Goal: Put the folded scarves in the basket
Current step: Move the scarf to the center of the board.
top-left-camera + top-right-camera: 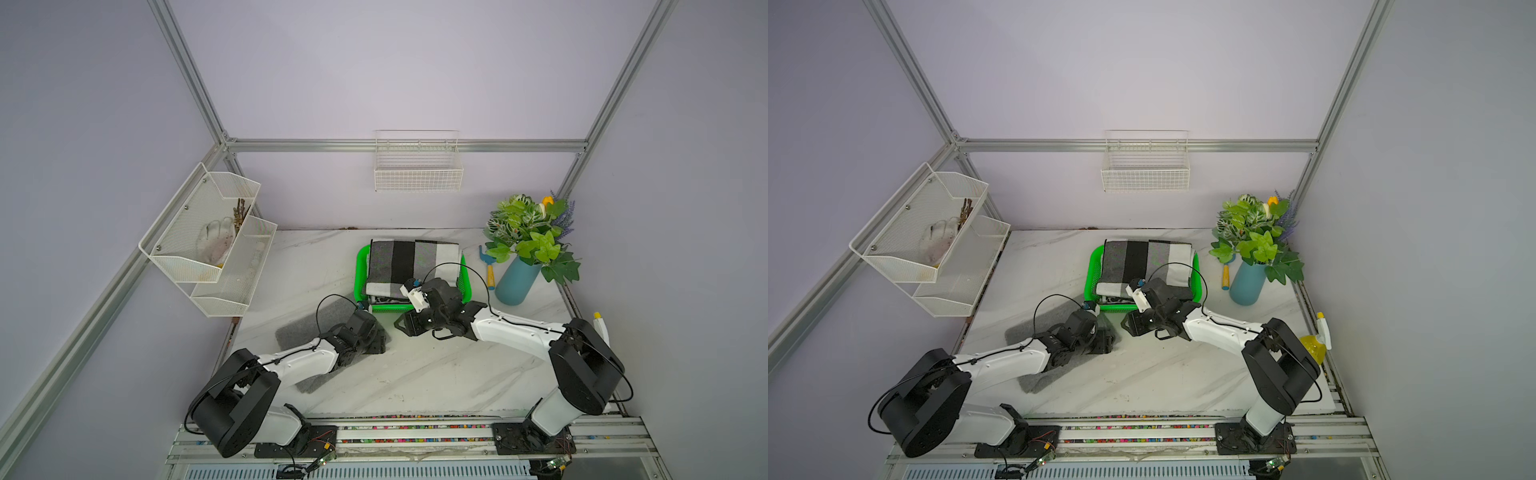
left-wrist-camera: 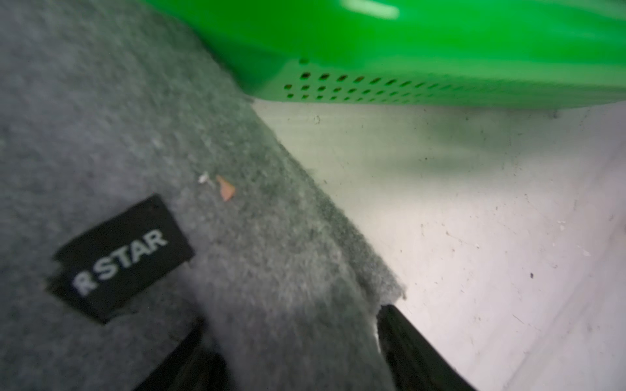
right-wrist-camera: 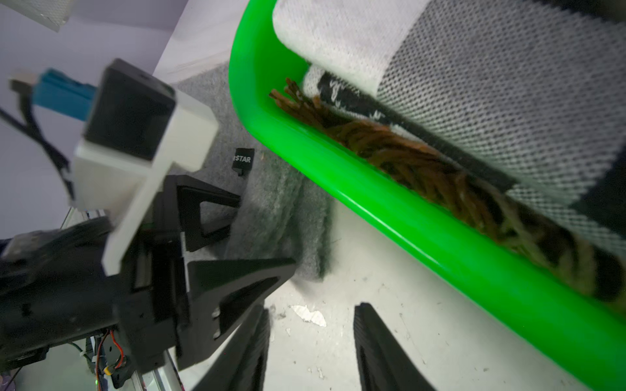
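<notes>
A folded grey felt scarf (image 1: 307, 328) (image 2: 169, 135) with a black label lies flat on the marble table, its far corner close to the green basket (image 1: 360, 270) (image 2: 406, 40). My left gripper (image 1: 376, 338) (image 2: 294, 316) is low over that corner and open, with the scarf's edge lying between its spread fingers. My right gripper (image 1: 401, 326) (image 3: 313, 306) is also open, over bare table beside the basket's (image 3: 372, 203) near wall, next to the left gripper. A striped black, grey and white cloth (image 1: 411, 262) (image 3: 474, 84) fills the basket.
A blue vase of leafy plants (image 1: 515, 282) and a small trowel (image 1: 489, 270) stand right of the basket. A white wire basket (image 1: 417, 166) hangs on the back wall. A white mesh rack (image 1: 208, 241) is on the left wall. A yellow spray bottle (image 1: 1314, 345) stands at the right edge.
</notes>
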You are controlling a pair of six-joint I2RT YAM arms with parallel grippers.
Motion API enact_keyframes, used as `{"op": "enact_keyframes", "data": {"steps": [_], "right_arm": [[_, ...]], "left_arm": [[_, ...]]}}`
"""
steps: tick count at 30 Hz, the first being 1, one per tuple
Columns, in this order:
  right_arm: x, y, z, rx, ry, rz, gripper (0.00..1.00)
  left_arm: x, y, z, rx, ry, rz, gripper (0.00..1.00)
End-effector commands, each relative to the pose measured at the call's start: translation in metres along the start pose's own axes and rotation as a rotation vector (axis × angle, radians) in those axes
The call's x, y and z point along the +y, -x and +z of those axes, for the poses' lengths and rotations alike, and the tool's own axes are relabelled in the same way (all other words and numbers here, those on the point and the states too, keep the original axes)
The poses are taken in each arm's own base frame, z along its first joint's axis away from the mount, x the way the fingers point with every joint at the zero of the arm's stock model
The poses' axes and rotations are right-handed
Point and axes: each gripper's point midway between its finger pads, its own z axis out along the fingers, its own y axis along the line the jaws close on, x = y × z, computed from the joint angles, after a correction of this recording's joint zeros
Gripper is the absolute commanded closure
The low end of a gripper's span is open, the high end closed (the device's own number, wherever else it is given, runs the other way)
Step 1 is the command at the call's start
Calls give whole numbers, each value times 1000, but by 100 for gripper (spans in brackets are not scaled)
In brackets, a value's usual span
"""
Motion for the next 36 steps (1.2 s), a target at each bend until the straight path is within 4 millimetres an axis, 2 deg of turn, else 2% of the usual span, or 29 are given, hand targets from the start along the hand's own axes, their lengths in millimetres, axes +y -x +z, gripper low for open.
{"op": "enact_keyframes", "data": {"steps": [1, 4, 6, 8, 12, 17, 21, 27, 30, 36], "right_arm": [[12, 10, 1, -16, 39, -39, 53], [13, 10, -1, -19, 40, -39, 53], [16, 9, -1, -15, 55, -36, 53], [20, 6, 2, -6, 76, -29, 53], [31, 3, 9, 14, 123, -38, 53], [53, 2, 24, 39, 185, -43, 51], [50, 0, 50, 92, 119, -67, 50], [24, 3, 76, 119, -19, -75, 47], [24, 1, 88, 144, -6, -76, 46], [23, -7, 111, 216, 23, -76, 44]], "left_arm": [[14, -35, -14, 117, 31, -6, 0], [16, -21, -30, 50, 42, -18, 0], [-1, -11, -42, 21, -43, -35, 0], [-8, -5, -56, -21, -95, -34, 0], [33, 10, -87, -149, 83, -79, 0], [58, 32, -117, -302, 144, -152, 0], [70, 44, -124, -329, 176, -185, 0], [105, 52, -123, -384, 196, -303, 0], [113, 53, -124, -402, 220, -318, 0], [123, 47, -111, -367, 264, -317, 0]]}}
